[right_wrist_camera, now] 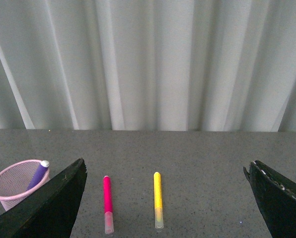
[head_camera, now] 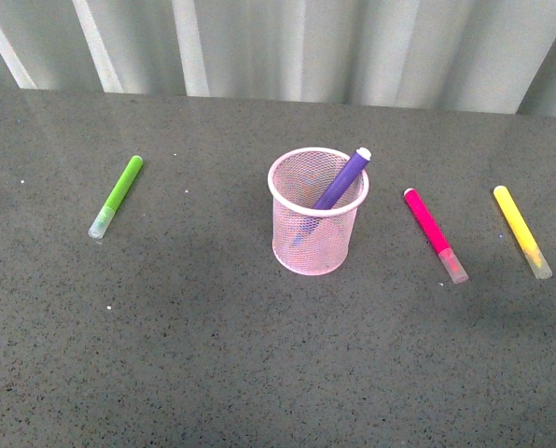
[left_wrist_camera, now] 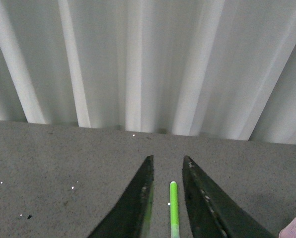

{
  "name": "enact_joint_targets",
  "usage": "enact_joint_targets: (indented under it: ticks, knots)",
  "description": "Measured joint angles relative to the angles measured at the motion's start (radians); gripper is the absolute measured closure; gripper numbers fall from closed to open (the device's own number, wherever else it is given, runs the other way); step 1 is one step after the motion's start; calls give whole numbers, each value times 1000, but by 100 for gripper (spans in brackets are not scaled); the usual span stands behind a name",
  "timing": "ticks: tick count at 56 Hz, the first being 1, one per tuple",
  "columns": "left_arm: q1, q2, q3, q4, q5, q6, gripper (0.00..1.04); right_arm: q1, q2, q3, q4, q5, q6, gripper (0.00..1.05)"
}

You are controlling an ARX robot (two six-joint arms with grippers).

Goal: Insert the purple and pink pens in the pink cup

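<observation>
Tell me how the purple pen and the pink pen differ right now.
Place: the purple pen is inside the pink cup, while the pink pen lies on the table, right of the cup in the front view. Pose: the purple pen stands tilted against the rim, whereas the pink pen lies flat. Colour: the purple pen's barrel is dark purple and the pink pen's is magenta. Both are short marker-style pens.

Front view high over table; wrist views low, facing curtain; cup shared.
</observation>
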Motion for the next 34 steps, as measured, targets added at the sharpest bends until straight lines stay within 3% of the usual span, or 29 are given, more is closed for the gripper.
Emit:
enact_joint_targets:
  ticks: [4,20,24,34]
  knots:
    - [-16,-39,-38,0,-23,0,101,0,0,0,0,0,0,7]
    - [-72,-184,-146,-32,-73,10,101,0,0,0,0,0,0,7]
    - [-130,-229,-169,-57,-148,11,101,0,0,0,0,0,0,7]
    - [-156,-314,-205,-106,-152,11,101,0,0,0,0,0,0,7]
